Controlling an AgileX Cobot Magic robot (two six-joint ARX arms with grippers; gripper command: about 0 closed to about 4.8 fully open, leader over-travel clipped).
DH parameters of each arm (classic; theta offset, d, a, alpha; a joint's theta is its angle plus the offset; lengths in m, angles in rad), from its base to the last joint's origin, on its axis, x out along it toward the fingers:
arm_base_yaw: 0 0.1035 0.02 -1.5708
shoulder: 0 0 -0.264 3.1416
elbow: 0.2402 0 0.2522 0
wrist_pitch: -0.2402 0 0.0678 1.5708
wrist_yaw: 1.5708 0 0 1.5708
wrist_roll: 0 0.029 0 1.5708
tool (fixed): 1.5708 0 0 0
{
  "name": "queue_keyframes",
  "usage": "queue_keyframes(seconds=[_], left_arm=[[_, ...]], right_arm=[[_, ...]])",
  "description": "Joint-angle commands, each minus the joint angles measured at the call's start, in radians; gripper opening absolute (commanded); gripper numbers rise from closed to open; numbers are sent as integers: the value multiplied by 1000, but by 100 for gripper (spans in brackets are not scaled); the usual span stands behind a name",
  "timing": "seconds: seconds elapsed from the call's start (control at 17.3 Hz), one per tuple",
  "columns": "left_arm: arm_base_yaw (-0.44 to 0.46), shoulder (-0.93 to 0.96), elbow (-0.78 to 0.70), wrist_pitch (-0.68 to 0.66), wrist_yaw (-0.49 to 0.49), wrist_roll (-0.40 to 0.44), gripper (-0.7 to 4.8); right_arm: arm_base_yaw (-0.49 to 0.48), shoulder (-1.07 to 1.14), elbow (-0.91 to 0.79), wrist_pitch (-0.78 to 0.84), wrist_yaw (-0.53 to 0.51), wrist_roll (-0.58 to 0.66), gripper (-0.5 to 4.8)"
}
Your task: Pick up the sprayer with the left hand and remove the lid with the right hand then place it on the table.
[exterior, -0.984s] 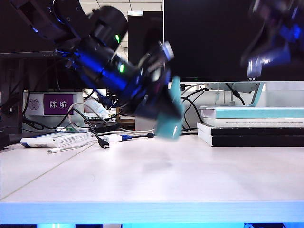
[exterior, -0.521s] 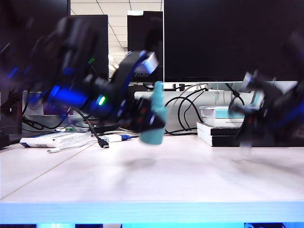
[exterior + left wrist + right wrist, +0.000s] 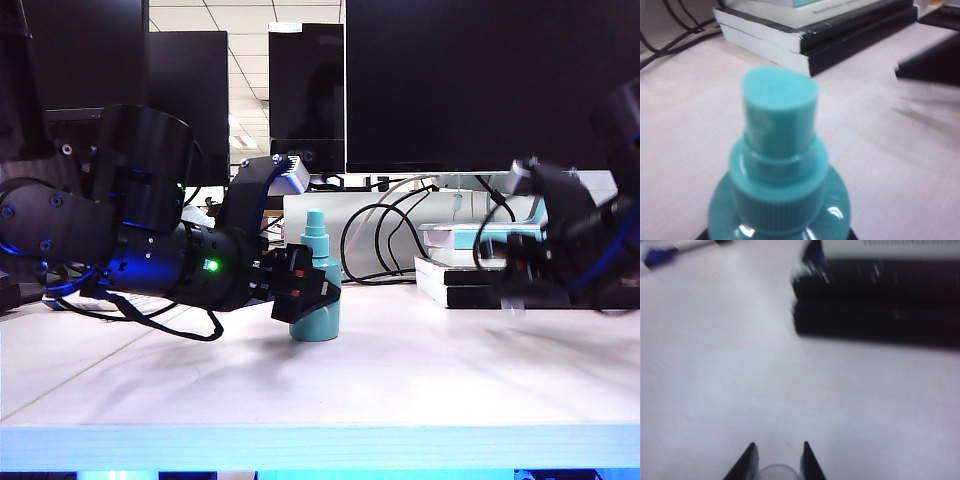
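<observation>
The left gripper (image 3: 305, 290) has swung the small teal plastic spray bottle (image 3: 315, 285) down from mid-air and stands it upright on the white table (image 3: 400, 380), jaws clamped on its body. The nozzle is bare (cap's off!). Over by the stacked books (image 3: 530, 270), the right gripper (image 3: 777, 460) has dropped low, narrow jaws pinching the tiny clear plastic lid (image 3: 774, 471), so setting it down looks imminent.

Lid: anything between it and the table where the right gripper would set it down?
Nothing visible. The right gripper holds the clear lid between its fingertips, low over bare table. The stacked books sit further back, off to the side.
</observation>
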Motion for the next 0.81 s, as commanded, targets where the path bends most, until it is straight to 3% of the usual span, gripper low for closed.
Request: queue_keyframes(seconds=[0.06, 0.23, 0.29, 0.35, 0.41, 0.46, 0.64, 0.81], left_arm=[[6, 2, 5, -11, -19, -27, 67], [6, 2, 5, -19, -38, -42, 119], [6, 1, 5, -17, -37, -42, 253], [6, -2, 5, -12, -38, -42, 390], [6, -4, 5, 11, -38, -42, 479], [6, -11, 5, 24, -38, -53, 479], [6, -62, 4, 26, -49, -79, 479], [6, -177, -2, -19, -96, -50, 479]], right_arm=[[1, 35, 3, 10, 5, -4, -8], [1, 64, 2, 13, 5, 6, -4], [1, 64, 2, 23, 4, 6, 48], [1, 64, 2, 45, 4, 7, 193], [1, 64, 3, 81, 3, 11, 447], [1, 62, 3, 107, 4, 37, 479], [1, 34, 3, 150, -16, 55, 479], [1, -76, 3, 188, -22, 54, 479]])
